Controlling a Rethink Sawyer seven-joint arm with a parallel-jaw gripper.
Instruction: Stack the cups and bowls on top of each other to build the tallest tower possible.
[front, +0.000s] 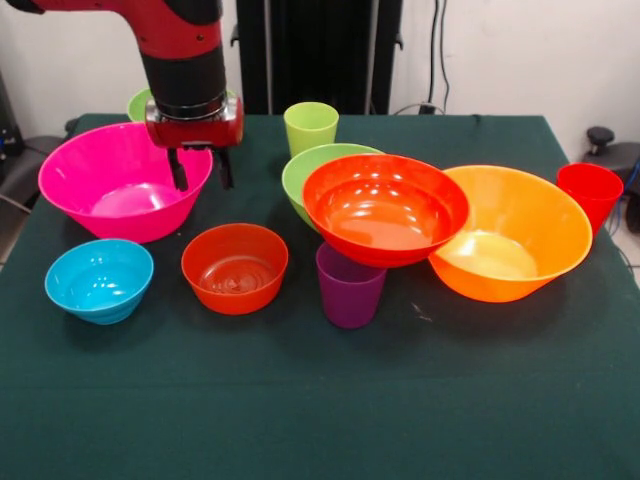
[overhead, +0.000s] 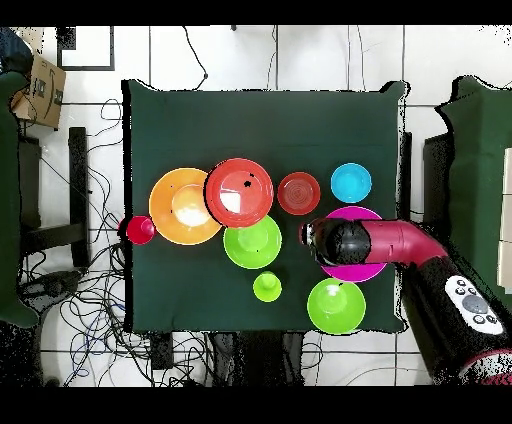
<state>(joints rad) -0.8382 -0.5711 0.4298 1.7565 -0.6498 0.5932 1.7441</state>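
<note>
My gripper (front: 201, 170) hangs open and empty over the right rim of the large pink bowl (front: 115, 185) at the left. In front of that bowl stand the small blue bowl (front: 98, 280) and the small orange-red bowl (front: 235, 267). The purple cup (front: 350, 290) stands at mid-table. On top of it the red-orange bowl (front: 385, 208) overlaps a lime green bowl (front: 305, 165) and touches the large orange bowl (front: 520, 235). The red cup (front: 590, 195) is at the far right, the lime green cup (front: 311, 127) at the back. A second green bowl (front: 138, 103) shows behind the arm. A tower of two pieces stands.
In the overhead view the arm (overhead: 400, 245) covers much of the pink bowl (overhead: 355, 272). The second green bowl (overhead: 336, 306) lies near the table edge at my base. The green cloth (front: 320, 400) covers the table. Cables lie on the floor around it.
</note>
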